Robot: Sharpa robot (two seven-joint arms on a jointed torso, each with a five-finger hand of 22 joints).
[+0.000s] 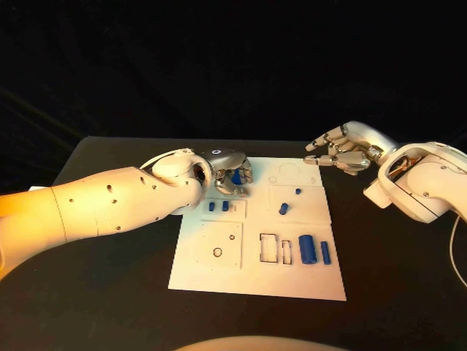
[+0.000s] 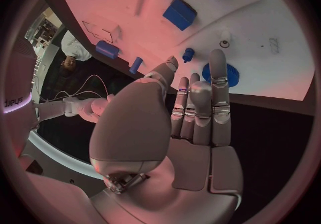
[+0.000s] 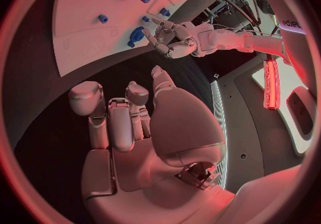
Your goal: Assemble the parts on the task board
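Black table (image 1: 107, 241), unlabelled task board (image 1: 257, 281)

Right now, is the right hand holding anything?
No. The right hand hovers past the board's far right corner, fingers curled in on nothing; the right wrist view shows no part between them.

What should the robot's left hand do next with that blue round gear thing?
Probably lower the left hand a little and close its fingers on the blue gear. The hand hovers over the task board with the gear just beyond its fingertips, and it holds nothing.
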